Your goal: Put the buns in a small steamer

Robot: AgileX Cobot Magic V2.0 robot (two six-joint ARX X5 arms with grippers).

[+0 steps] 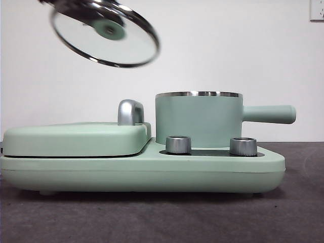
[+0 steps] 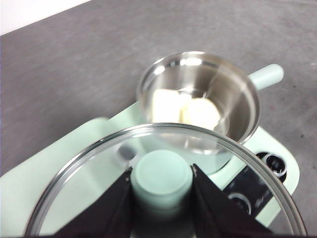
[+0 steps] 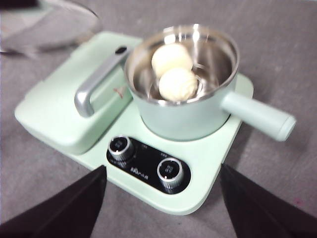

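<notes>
White buns (image 3: 173,72) already lie side by side inside the steamer (image 1: 198,120), so only the lid (image 1: 105,38) seems left to go on. Left claw (image 2: 161,179) pinches the lid's knob, tilted, above and beside the steamer. Right claw (image 3: 161,198), spread, waits nearby.

Small white print sits on the black control panel (image 3: 144,166) between its two knobs, below the small steamer (image 3: 183,106), but is too blurred to read.

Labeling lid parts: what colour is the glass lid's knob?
Mint green. The knob shows best in the left wrist view, clamped between the left gripper's jaws.
</notes>
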